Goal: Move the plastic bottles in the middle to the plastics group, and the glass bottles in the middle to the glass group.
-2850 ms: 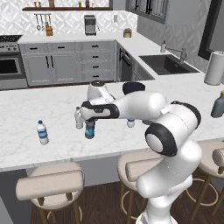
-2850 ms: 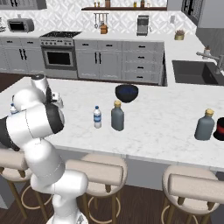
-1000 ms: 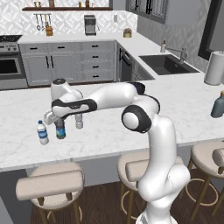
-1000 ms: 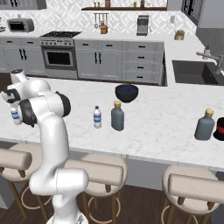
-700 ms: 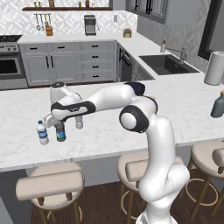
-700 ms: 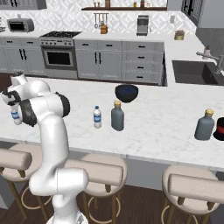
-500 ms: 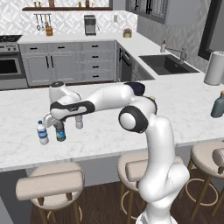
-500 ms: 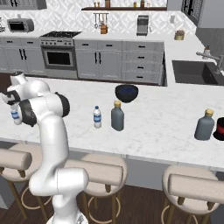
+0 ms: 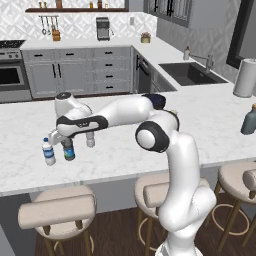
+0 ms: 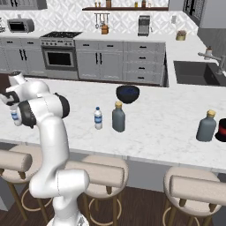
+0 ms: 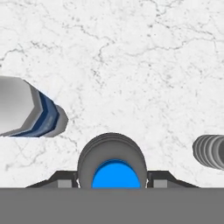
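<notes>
My gripper [image 9: 67,144] is shut on the dark-bodied plastic bottle [image 9: 69,151] with the blue label, at the left end of the counter. In the hand view its blue cap [image 11: 114,174] sits between my fingertips [image 11: 65,180]. The bottle is between the plastics group's blue-labelled blue-capped bottle [image 9: 48,152] and its plain greyish bottle [image 9: 90,141]. In the middle of the counter stand the clear blue-capped plastic bottle [image 10: 98,118] and the squat grey-teal glass bottle [image 10: 118,117], side by side. The slate-blue glass-group bottle [image 10: 206,126] stands far right.
A dark blue bowl [image 10: 128,93] sits behind the two middle bottles. A white paper roll [image 9: 245,77] stands at the far right, behind the slate-blue bottle [image 9: 248,120]. The white marble counter [image 9: 210,115] has stools [image 9: 57,210] along its near edge and a sink [image 9: 190,73] beyond.
The arm swung left with the dark bottle from the counter's middle to the plastics group's bottles. Over the last second it only settled slightly between them.
</notes>
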Available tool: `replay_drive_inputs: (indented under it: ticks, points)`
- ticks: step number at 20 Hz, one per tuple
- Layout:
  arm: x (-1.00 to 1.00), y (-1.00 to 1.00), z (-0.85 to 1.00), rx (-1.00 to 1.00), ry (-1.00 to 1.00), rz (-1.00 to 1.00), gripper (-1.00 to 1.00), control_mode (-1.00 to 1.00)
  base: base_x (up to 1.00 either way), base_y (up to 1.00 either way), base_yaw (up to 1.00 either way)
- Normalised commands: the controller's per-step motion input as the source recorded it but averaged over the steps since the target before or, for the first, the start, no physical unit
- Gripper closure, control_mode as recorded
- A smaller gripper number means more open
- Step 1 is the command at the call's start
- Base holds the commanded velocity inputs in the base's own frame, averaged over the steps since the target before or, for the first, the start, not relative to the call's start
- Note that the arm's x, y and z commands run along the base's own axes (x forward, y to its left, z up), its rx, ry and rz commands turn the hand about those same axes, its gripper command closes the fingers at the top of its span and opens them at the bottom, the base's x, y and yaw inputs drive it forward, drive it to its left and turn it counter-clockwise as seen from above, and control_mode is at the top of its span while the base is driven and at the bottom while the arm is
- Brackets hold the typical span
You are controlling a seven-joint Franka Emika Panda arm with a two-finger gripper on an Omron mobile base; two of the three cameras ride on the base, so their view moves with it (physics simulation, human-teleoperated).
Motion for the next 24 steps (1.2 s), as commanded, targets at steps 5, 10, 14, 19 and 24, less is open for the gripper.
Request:
replay_drive_inputs:
  ticks: [5, 10, 14, 19, 24]
  points:
    - [-0.01, 0.00, 0.24, -0.02, -0.03, 0.00, -1.00, -1.00, 0.00, 0.00, 0.00]
    - [0.00, 0.00, 0.46, 0.00, -0.05, 0.00, -1.00, -1.00, 0.00, 0.00, 0.00]
    - [-0.19, -0.13, 0.57, 0.03, -0.03, -0.02, -1.00, -1.00, 0.00, 0.00, 0.00]
    - [-0.68, -0.78, 0.23, 0.14, 0.00, -0.18, -1.00, -1.00, 0.00, 0.00, 0.00]
    - [-0.78, -1.00, 0.00, 0.19, 0.00, -0.26, -1.00, -1.00, 0.00, 0.00, 0.00]
